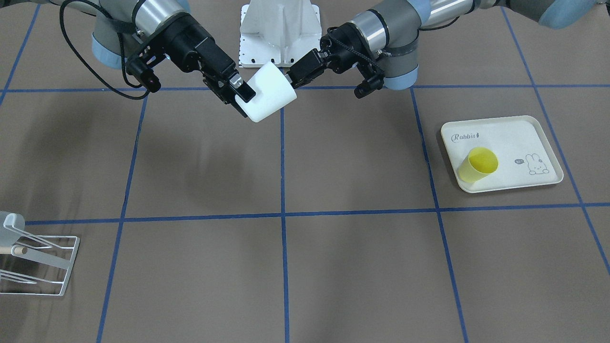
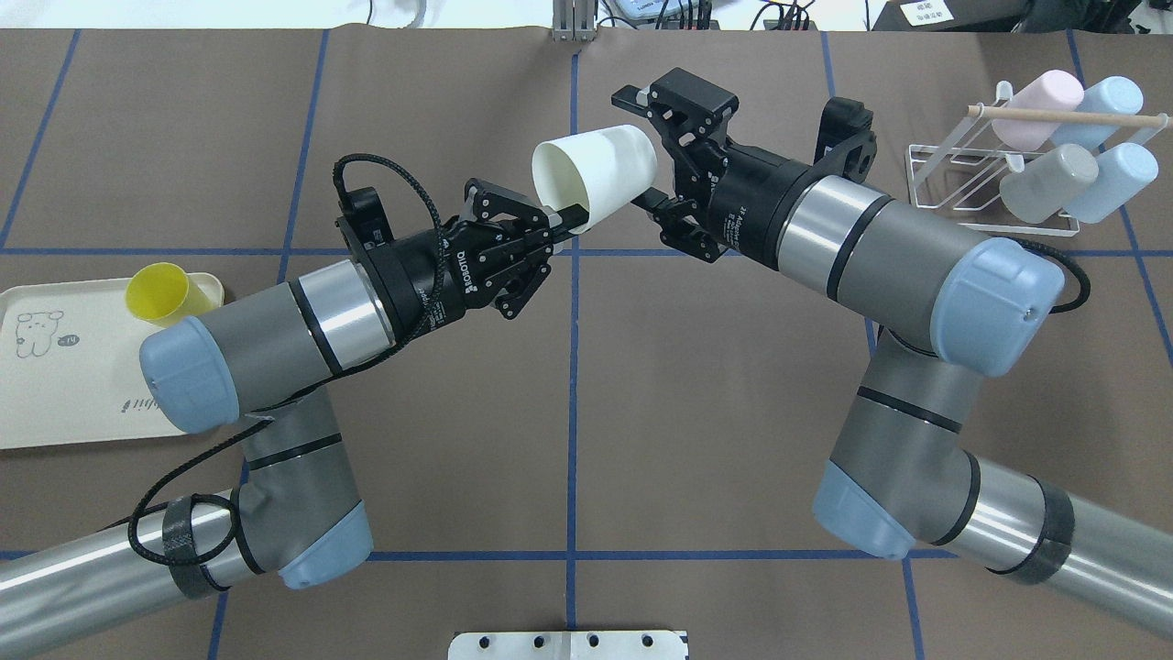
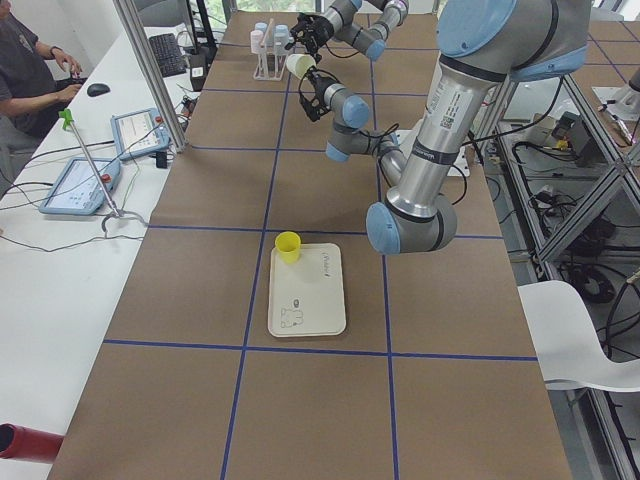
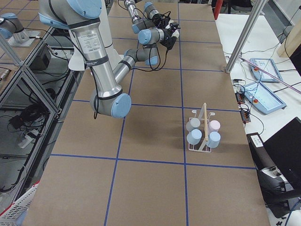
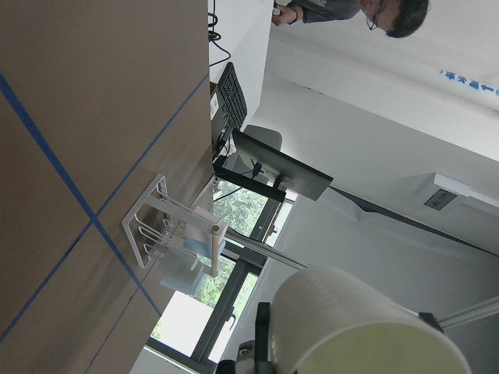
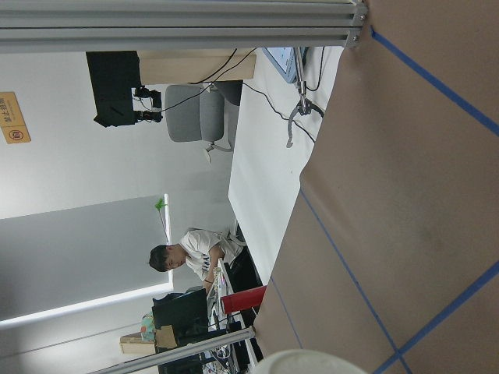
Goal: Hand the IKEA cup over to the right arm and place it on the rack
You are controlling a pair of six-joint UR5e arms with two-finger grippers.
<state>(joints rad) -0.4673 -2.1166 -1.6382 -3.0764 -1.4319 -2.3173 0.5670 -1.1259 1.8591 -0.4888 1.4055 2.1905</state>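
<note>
The IKEA cup (image 2: 596, 170) is white and hangs on its side in mid-air above the table's far middle. My left gripper (image 2: 570, 218) is shut on the lower part of its rim, one finger inside the mouth. The right arm (image 2: 852, 247) reaches in from the other side, and my right gripper (image 2: 637, 145) stands open with its fingers astride the cup's base end; a gap shows at the upper finger. In the front-facing view the cup (image 1: 267, 93) sits between both grippers. The rack (image 2: 990, 197) stands at the far right and holds several pastel cups.
A yellow cup (image 2: 165, 291) stands upright on the cream rabbit tray (image 2: 55, 385) at the left. The robot's white base plate (image 2: 568, 644) is at the near edge. A person (image 3: 25, 75) sits at the desk beside the table.
</note>
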